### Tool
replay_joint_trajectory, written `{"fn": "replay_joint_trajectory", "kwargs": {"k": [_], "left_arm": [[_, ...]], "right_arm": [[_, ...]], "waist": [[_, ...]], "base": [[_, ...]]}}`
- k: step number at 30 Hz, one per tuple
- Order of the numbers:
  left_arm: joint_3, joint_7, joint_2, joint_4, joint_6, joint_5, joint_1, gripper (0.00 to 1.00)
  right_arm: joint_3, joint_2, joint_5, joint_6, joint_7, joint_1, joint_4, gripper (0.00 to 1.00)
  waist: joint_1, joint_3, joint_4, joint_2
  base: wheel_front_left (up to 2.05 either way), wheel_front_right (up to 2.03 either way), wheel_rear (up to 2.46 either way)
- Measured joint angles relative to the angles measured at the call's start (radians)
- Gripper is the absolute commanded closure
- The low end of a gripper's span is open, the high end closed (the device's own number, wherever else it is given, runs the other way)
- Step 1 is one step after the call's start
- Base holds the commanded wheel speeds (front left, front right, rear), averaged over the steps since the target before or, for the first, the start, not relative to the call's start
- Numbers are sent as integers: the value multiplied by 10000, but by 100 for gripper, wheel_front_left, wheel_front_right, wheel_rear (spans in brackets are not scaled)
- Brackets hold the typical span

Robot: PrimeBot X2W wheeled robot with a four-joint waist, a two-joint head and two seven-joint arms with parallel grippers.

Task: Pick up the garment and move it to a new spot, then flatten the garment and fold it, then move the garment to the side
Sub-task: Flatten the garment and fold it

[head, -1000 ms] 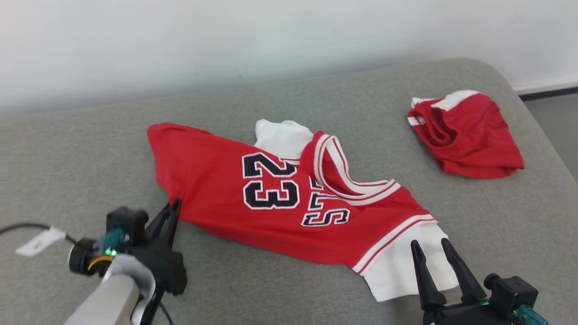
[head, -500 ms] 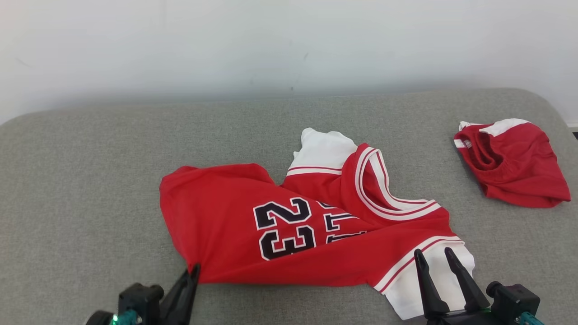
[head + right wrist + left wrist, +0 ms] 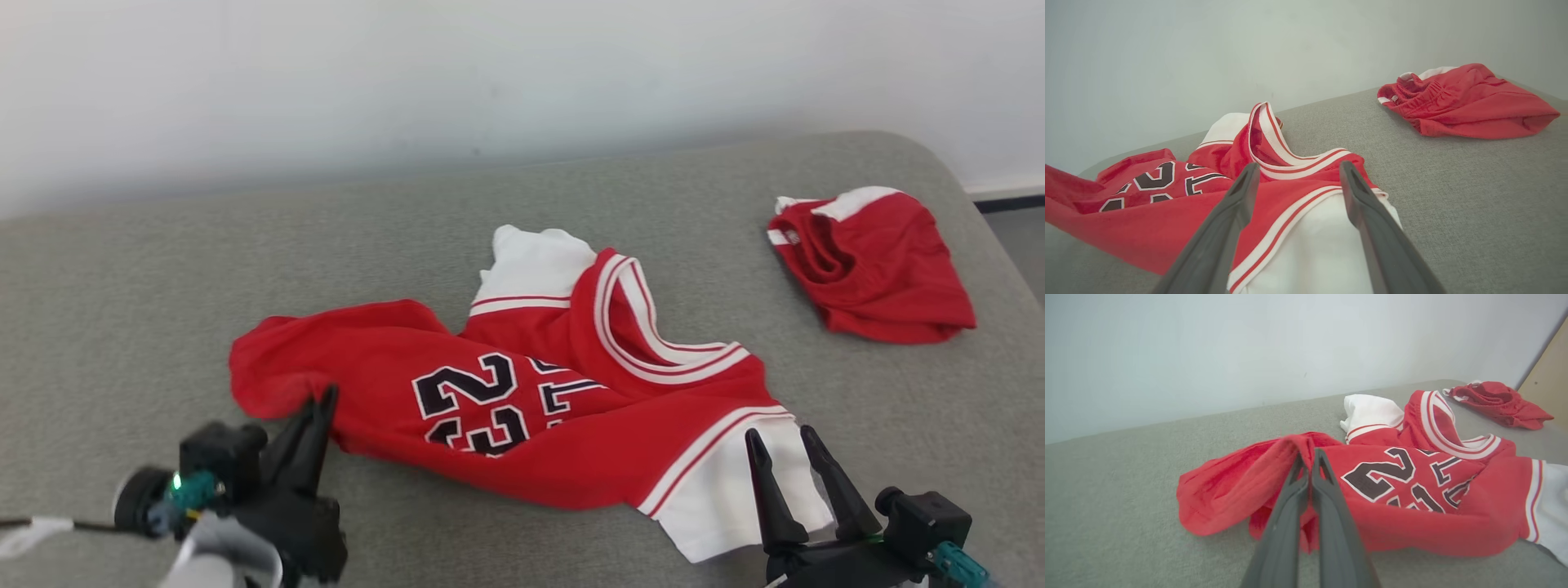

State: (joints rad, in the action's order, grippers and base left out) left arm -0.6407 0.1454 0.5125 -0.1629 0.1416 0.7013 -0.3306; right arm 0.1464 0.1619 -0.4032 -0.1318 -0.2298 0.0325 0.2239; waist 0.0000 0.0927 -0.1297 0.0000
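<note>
The garment [image 3: 490,392] is a red jersey with white sleeves and a black "23", lying crumpled on the grey bed [image 3: 122,310]. My left gripper [image 3: 326,398] is shut on the jersey's red hem at its left end; in the left wrist view the hem [image 3: 1274,457] bunches up around the closed fingertips [image 3: 1309,457]. My right gripper [image 3: 780,441] stands open over the white sleeve [image 3: 727,498] at the jersey's right end, its two fingers [image 3: 1241,192] apart above the cloth [image 3: 1306,245].
A second red garment with white trim [image 3: 873,265] lies bunched at the bed's far right, also in the right wrist view as red shorts [image 3: 1466,100]. A pale wall [image 3: 490,73] runs behind the bed. The bed's right edge meets the floor [image 3: 1020,237].
My left gripper has dragged the jersey's hem, folding the lower body over so the "23" is partly covered. The head camera shifted between frames. The right gripper stayed open by the sleeve.
</note>
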Motion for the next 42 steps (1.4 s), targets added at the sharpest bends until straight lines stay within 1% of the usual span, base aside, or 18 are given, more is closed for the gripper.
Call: {"fn": "replay_joint_trajectory", "kwargs": {"k": [4,8,11,12,13,18,20,21,22,23,26,29,30,31,36,39,42], "left_arm": [[-128,-182,-98,-794,-466,-221,-1080,100],[-290,-236,-389,-1944,-1028,-299,-2094,100],[-376,-224,-554,-3020,-1398,-393,-2812,100],[-382,-107,-688,-3751,-1636,-428,-3253,100],[-403,-36,-761,-4128,-1751,-439,-3473,100],[-570,431,-1174,-5735,-2123,-602,-4312,100],[-629,692,-1352,-6284,-2128,-811,-4515,100],[-623,811,-1471,-6537,-2123,-834,-4567,72],[-631,903,-1586,-6757,-2136,-853,-4580,24],[-596,978,-1693,-6920,-2184,-849,-4580,0],[-456,1126,-1992,-7056,-2115,-941,-4543,0],[25,1143,-2136,-6437,-1923,-1091,-4219,0],[222,1150,-2153,-6140,-1829,-1150,-4015,0],[222,1150,-2153,-6140,-1829,-1150,-4015,0],[878,1170,-2182,-4771,-1682,-1580,-2504,0],[945,1170,-2127,-4560,-1735,-1716,-1846,0],[957,1170,-2069,-4638,-1785,-1730,-1578,0]], "right_arm": [[46,0,-15,0,-81,124,165,0],[2,19,-27,0,-113,267,288,0],[-29,27,-29,0,-169,350,391,0],[-71,48,-29,0,-174,368,474,0],[-79,65,-31,0,-182,405,495,0],[-75,130,-107,0,-222,492,627,0],[-81,142,-109,0,-259,492,708,0],[-69,140,-107,0,-259,490,755,0],[-35,140,-107,0,-261,484,780,0],[-8,138,-107,0,-263,480,792,0],[17,150,-102,0,-270,467,798,0],[10,159,-90,0,-272,392,786,0],[19,161,-90,0,-274,328,765,0],[19,161,-90,0,-274,328,765,0],[10,132,-73,0,-276,84,715,0],[13,134,-63,2,-276,28,692,0],[65,130,-38,0,-270,28,669,0]], "waist": [[0,89,-400,1],[0,217,-826,1],[1,341,-1148,1],[1,433,-1353,1],[1,482,-1449,1],[1,737,-1766,1],[2,791,-1798,1],[2,788,-1788,1],[2,773,-1772,1],[1,751,-1744,1],[1,648,-1591,1],[1,519,-1353,1],[0,480,-1264,0],[0,480,-1264,0],[0,319,-801,1],[0,258,-528,1],[0,216,-315,0]], "base": [[0,0,0],[0,0,0],[0,0,0],[0,0,0],[0,0,0],[0,0,0],[0,0,0],[0,0,0],[0,0,0],[0,0,0],[0,0,0],[0,0,0],[0,0,0],[0,0,0],[0,0,0],[0,0,0],[0,0,0]]}}
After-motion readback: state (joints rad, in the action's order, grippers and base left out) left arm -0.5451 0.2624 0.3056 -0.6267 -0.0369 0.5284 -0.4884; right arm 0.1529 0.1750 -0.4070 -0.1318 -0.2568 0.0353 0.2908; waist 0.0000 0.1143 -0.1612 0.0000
